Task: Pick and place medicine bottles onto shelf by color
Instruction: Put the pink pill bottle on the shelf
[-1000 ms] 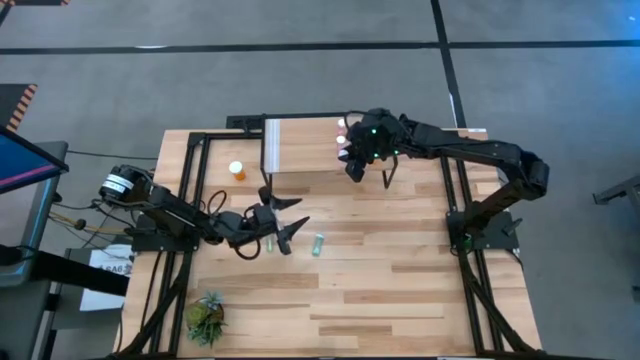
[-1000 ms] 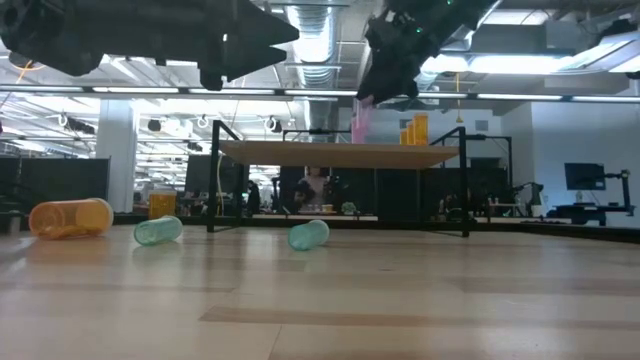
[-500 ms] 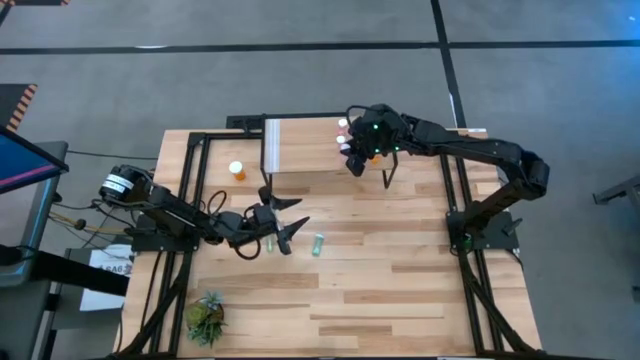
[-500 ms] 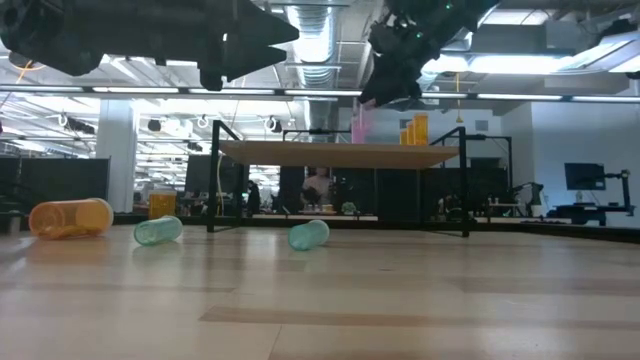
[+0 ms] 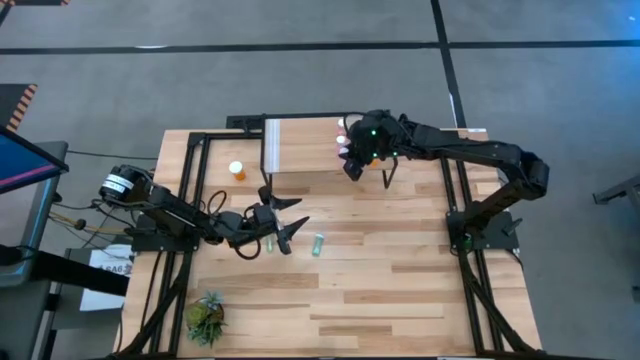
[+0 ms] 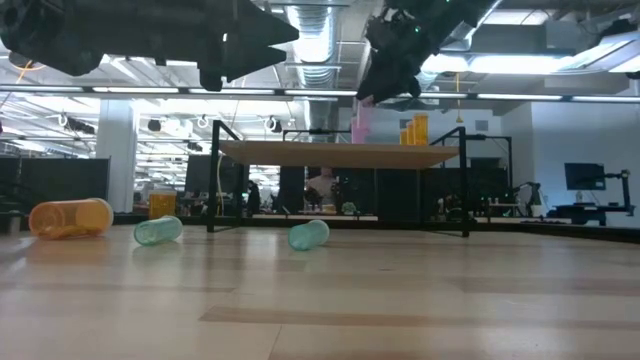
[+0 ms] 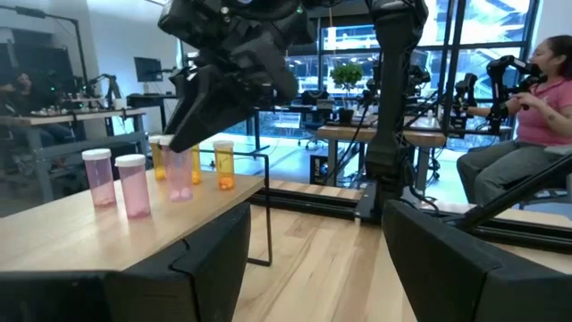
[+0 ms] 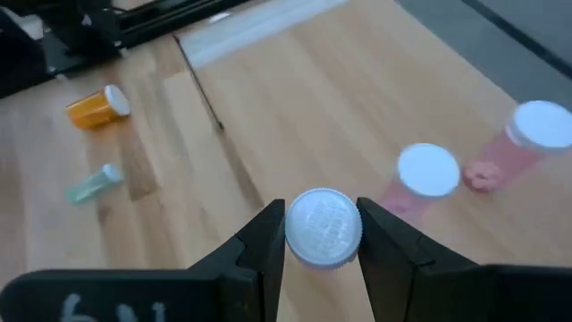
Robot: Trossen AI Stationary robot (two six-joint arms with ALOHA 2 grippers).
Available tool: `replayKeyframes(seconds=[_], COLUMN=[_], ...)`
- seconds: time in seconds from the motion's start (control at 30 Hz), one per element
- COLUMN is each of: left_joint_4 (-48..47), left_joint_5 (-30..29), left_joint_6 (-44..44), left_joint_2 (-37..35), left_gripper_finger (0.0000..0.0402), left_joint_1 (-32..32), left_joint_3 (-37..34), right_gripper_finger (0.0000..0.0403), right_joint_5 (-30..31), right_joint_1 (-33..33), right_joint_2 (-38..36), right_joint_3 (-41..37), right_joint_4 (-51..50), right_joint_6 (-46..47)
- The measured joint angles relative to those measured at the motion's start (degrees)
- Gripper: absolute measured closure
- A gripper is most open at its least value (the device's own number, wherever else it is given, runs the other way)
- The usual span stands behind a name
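Pink bottles, orange bottle, teal bottles, all white-capped; light-wood shelf.

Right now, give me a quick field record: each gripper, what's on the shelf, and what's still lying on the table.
right gripper: shut on a pink bottle by its white cap, over the shelf
left gripper: open, empty, above the table
on shelf: two pink bottles upright, orange bottles behind them
on table: wide orange bottle and two teal-green bottles, all on their sides
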Motion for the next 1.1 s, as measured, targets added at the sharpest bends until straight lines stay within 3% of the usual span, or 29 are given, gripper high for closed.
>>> replayKeyframes(seconds=[0.27,0.43,0.63,0.87,1.1], left_joint_4=[0.0,0.1,0.0,0.0,-0.1], left_joint_5=[0.0,0.0,0.1,0.4,0.4], left_joint_6=[0.0,-0.5,-0.5,-0.5,-0.6], left_joint_2=[0.0,0.0,0.0,0.0,0.0], left_gripper_finger=[0.0157,0.0157,0.0157,0.0157,0.0157], left_joint_1=[0.0,0.0,0.0,0.0,0.0], left_joint_3=[0.0,0.0,0.0,0.0,0.0], right_gripper_finger=[0.0266,0.0266,0.0266,0.0266,0.0266], right_joint_5=[-0.3,-5.1,-6.4,-6.4,-6.4], right_joint_1=[1.2,0.4,2.0,4.5,5.1], right_joint_2=[0.0,0.0,-0.1,-0.5,-5.5], right_joint_3=[0.0,0.0,0.0,-7.3,-10.6], right_joint_4=[-2.1,0.9,0.1,7.2,12.7], right_joint_6=[-2.8,1.3,0.5,-0.1,0.0])
